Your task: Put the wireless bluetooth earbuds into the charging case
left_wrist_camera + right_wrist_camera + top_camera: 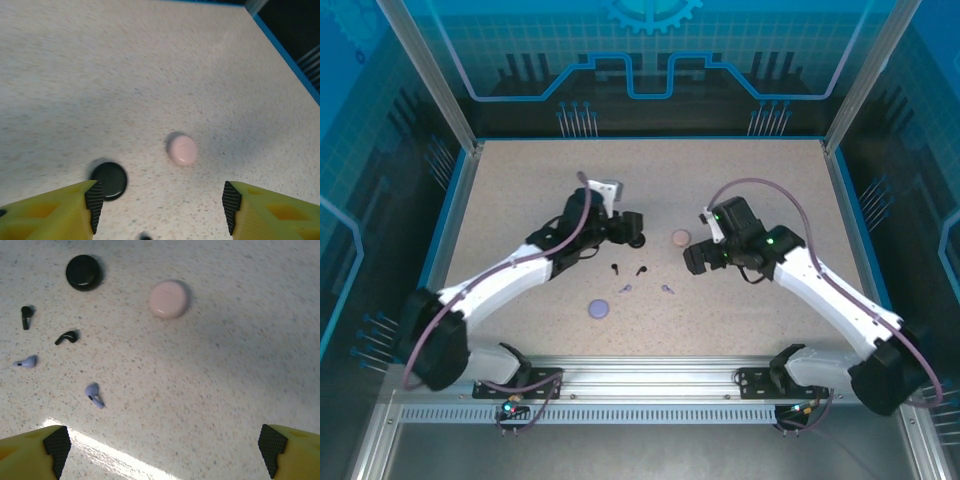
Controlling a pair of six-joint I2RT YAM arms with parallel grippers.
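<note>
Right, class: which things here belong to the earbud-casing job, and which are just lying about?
Job: round black case, round pale pink case, round lavender case, two black stemmed earbuds, two lavender stemmed earbuds.
Surroundings: speckled tabletop, blue enclosure walls.

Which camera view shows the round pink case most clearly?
The right wrist view: the pink case lies large and sharp there, closed. The left wrist view shows it smaller and slightly blurred. The top external view shows it as a small pink dot.
</note>
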